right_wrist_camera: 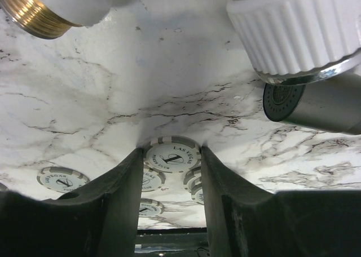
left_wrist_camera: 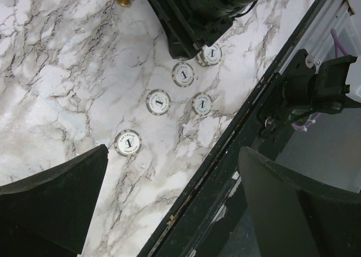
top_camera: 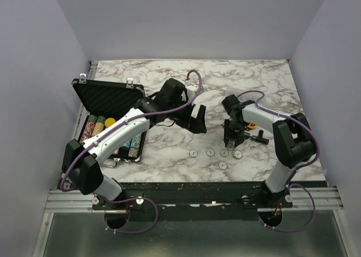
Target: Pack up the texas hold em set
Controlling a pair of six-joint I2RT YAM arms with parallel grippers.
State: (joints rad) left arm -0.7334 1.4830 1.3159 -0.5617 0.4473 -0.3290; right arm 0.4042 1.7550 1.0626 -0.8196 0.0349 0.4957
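The black case (top_camera: 110, 96) lies open at the far left with rows of coloured chips (top_camera: 98, 128) in its tray. Several small white chips (top_camera: 210, 152) lie on the marble near the front edge; they also show in the left wrist view (left_wrist_camera: 158, 101). My right gripper (top_camera: 233, 140) is closing on one white chip (right_wrist_camera: 172, 156), which sits between its fingertips (right_wrist_camera: 131, 172) just above the other chips (right_wrist_camera: 62, 179). My left gripper (top_camera: 197, 120) hangs open and empty above the table middle, its fingers (left_wrist_camera: 56, 203) wide apart. The red card box is out of view.
An orange ring (top_camera: 252, 127) with black tools lies just behind the right gripper. A brass fitting (right_wrist_camera: 31, 12) and a white ribbed metal part (right_wrist_camera: 293, 34) lie close to it. The table's front edge and black rail (left_wrist_camera: 225, 172) run just below the chips.
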